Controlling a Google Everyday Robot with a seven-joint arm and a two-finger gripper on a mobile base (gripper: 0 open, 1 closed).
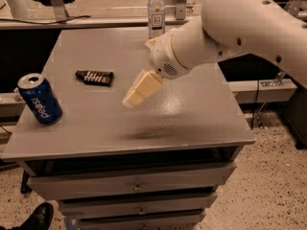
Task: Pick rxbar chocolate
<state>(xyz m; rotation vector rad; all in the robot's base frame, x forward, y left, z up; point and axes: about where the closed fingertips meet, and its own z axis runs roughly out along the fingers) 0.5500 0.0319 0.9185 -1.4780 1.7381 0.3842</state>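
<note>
Camera view: gripper [130,99] hovers over the middle of the table [201,119], angled down-left; it is wide open, and it holds nothing. rxbar chocolate [94,76] lies flat, left of the pincer and slightly behind, apart from it, long axis left-right, right end tilted slightly nearer. Pepsi can [40,98] farther left; water bottle [156,11] behind.

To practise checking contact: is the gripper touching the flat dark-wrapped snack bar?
No, the gripper hovers over the grey table with bare tabletop between it and the flat dark-wrapped snack bar.
</note>
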